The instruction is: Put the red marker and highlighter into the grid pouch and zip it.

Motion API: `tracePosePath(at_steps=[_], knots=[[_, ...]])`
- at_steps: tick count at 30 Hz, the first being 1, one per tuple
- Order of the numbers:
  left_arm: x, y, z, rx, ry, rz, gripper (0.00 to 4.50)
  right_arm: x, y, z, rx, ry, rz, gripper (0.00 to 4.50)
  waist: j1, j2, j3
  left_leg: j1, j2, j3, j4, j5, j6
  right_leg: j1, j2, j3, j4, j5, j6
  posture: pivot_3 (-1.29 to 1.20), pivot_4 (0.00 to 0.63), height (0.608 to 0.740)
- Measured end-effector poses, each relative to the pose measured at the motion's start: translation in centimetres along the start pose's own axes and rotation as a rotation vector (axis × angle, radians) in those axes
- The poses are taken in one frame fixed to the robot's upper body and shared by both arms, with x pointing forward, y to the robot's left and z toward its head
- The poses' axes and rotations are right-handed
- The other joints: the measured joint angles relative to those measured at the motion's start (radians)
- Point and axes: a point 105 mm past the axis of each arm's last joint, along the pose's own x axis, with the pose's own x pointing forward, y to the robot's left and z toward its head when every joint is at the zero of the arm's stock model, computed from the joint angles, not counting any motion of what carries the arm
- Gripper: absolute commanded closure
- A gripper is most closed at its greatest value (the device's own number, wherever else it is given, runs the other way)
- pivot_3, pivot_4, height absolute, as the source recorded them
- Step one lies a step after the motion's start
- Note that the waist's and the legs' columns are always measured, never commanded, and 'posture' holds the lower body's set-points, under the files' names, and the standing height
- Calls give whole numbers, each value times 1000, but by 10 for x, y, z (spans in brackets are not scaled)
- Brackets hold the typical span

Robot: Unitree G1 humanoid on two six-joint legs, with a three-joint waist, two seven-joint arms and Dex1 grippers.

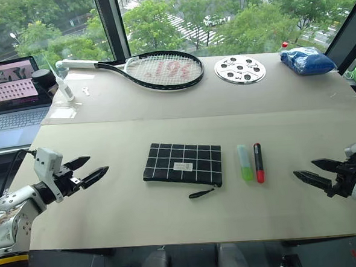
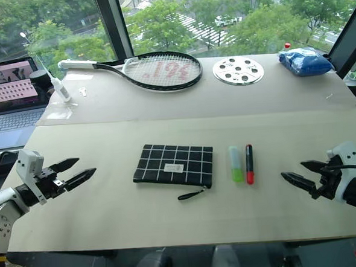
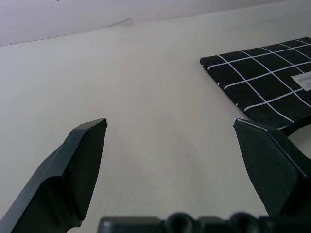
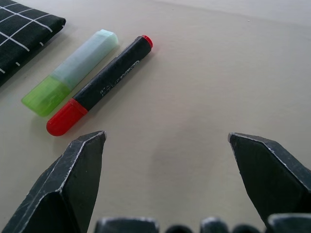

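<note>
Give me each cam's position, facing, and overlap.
Head stereo pair: on the head, forward and down over the table; left gripper and right gripper show, both open.
Left wrist: along its own fingers, toward the grid pouch.
Right wrist: along its own fingers, toward the highlighter and red marker.
Shared: the pouch appears in all views.

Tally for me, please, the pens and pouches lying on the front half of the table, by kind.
Pens: 2, the highlighter and the red marker
Pouches: 1, the grid pouch
Total: 3
</note>
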Motion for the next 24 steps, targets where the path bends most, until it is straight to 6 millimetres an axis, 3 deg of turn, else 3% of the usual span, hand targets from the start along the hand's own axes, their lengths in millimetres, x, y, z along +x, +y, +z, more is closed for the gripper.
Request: tracePosePath(at_steps=[8, 12, 18, 22, 24], knots=[[6, 0, -10, 11, 5, -22, 0, 8, -5, -1, -5, 18, -26, 34, 0, 0, 0, 0, 0, 0, 0, 0, 0, 0, 0, 0, 0, 0, 0, 0, 150, 740], [12, 3, -34, 161, 94, -31, 0, 10, -10, 4, -7, 6, -40, 1128, 1, 0, 0, -1, 0, 0, 0, 0, 0, 0, 0, 0, -1, 0, -1, 0, 150, 740], [21, -8, -11, 359, 43, -138, 0, 21, -1, 43, -25, -129, 50, 3245, 0, 0, 0, 0, 0, 0, 0, 0, 0, 0, 0, 0, 0, 0, -1, 0, 150, 740], [25, -13, 1, 465, 47, -199, 0, 37, 33, 69, -64, -185, 218, 4463, -5, 0, 0, 0, 0, 0, 0, 0, 0, -1, 0, 0, 0, 0, 0, 0, 150, 740], [28, -20, 0, 510, 64, -253, 0, 57, 71, 76, -121, -176, 368, 4463, -9, 0, 0, 0, 0, 0, 0, 0, 0, -1, 0, 0, 0, 0, 0, 0, 150, 740]])
